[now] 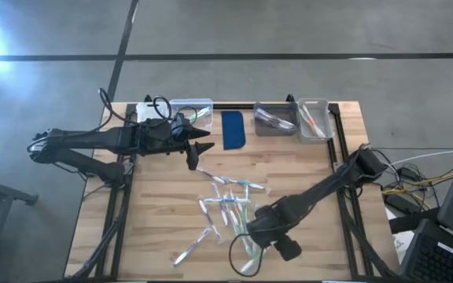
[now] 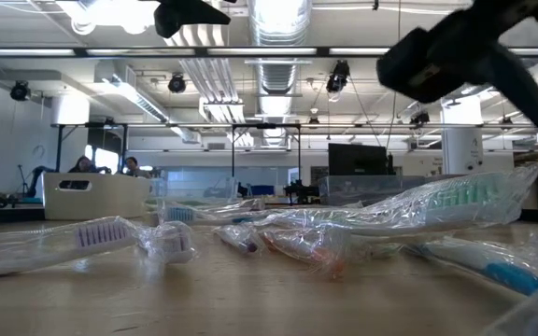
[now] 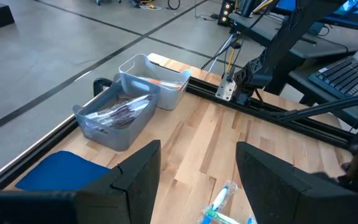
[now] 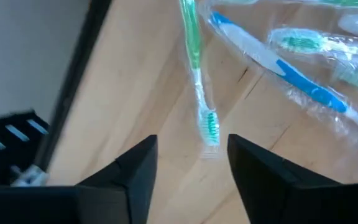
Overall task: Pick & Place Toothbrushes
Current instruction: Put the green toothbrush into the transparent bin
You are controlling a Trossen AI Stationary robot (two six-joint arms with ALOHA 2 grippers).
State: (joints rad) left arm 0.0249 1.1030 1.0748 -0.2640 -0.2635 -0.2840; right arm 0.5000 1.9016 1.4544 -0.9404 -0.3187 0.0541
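The pale wooden slatted table (image 1: 163, 212) bears loose plastic-wrapped toothbrushes (image 1: 228, 206) centrally, awaiting sorting; 2 clear plastic bins (image 1: 275, 118) sit rearward; the right gripper (image 4: 188, 165), fingers apart, hovers over a green-bristled wrapped toothbrush (image 4: 199, 87); the left gripper (image 3: 197, 171) waits, fingers apart.

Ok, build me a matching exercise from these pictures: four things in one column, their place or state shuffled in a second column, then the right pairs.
Things
1. left gripper
2. right gripper
3. dark blue pad
4. grey bin

Places or states
A. lies flat at the table's far edge, between two bins
B. open, over the scattered toothbrushes
C. holds dark wrapped items
D. open, near the far side beside the pad, nothing between its fingers

Pairs: 1-D, 2-B, 3-A, 4-C
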